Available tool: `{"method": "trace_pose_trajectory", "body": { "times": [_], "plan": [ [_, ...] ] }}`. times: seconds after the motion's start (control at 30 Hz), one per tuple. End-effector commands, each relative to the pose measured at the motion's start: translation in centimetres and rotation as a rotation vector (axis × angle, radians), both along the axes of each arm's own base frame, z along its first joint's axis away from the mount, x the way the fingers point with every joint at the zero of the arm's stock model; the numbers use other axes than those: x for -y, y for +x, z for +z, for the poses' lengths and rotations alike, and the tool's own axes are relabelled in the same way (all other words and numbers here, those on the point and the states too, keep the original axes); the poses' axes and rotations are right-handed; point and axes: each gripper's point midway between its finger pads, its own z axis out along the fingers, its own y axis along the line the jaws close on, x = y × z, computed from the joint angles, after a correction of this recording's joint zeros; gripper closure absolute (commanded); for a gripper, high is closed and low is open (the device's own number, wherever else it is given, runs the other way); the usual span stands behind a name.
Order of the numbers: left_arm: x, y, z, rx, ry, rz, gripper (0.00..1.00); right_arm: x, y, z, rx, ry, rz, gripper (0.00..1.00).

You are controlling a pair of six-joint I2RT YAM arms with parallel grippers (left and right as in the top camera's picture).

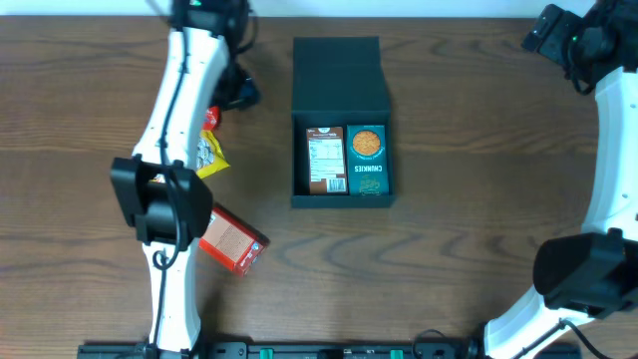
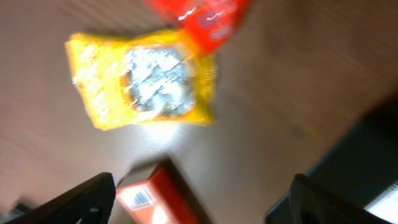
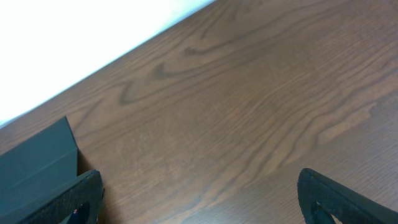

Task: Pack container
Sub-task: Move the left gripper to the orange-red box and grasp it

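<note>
The container (image 1: 339,75) is a dark teal-black box in the middle of the table, its flap lid open toward the back. Inside lie a brown packet (image 1: 326,160) and a teal packet with an orange circle (image 1: 368,160), side by side. My left gripper (image 1: 237,92) is open and empty above the table, left of the box. Its wrist view is blurred and shows a yellow packet (image 2: 146,81), a red packet (image 2: 202,15), a red-orange carton (image 2: 155,196) and the box's edge (image 2: 360,155). My right gripper (image 1: 543,35) is open and empty at the far right (image 3: 205,205); a box corner (image 3: 37,162) shows there.
On the left of the table lie the yellow packet (image 1: 209,157), the red packet (image 1: 210,118) partly under my left arm, and the red-orange carton (image 1: 231,241) nearer the front. The wooden table's back edge (image 3: 124,50) runs close behind my right gripper.
</note>
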Motion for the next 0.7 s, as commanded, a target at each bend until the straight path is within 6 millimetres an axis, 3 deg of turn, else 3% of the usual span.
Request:
{"method": "trace_pose_trajectory", "body": {
  "times": [0.0,0.17,0.27,0.37,0.47,0.67],
  "plan": [
    [-0.2,-1.8,1.9,-0.011,-0.006,0.083,0.14,0.6,-0.1,0.0,-0.001,-0.009,0.000,0.01],
    [0.0,-2.8,5.9,0.087,0.010,0.043,0.15,0.6,0.1,0.2,0.007,-0.016,0.006,0.01],
    [-1.5,-4.9,7.1,0.102,0.082,0.088,0.14,0.7,0.3,0.4,0.019,-0.025,0.015,0.01],
    [-1.7,-7.6,4.8,0.056,0.079,0.134,0.14,0.7,0.4,0.4,0.021,-0.026,0.019,0.01],
    [-0.2,-9.7,1.7,0.049,-0.037,0.163,0.14,0.7,0.4,0.4,0.020,-0.026,0.019,0.01],
    [-0.1,-15.6,-2.0,0.014,-0.077,0.343,0.14,0.6,0.7,0.7,0.036,-0.029,0.021,0.01]
  ]
}}
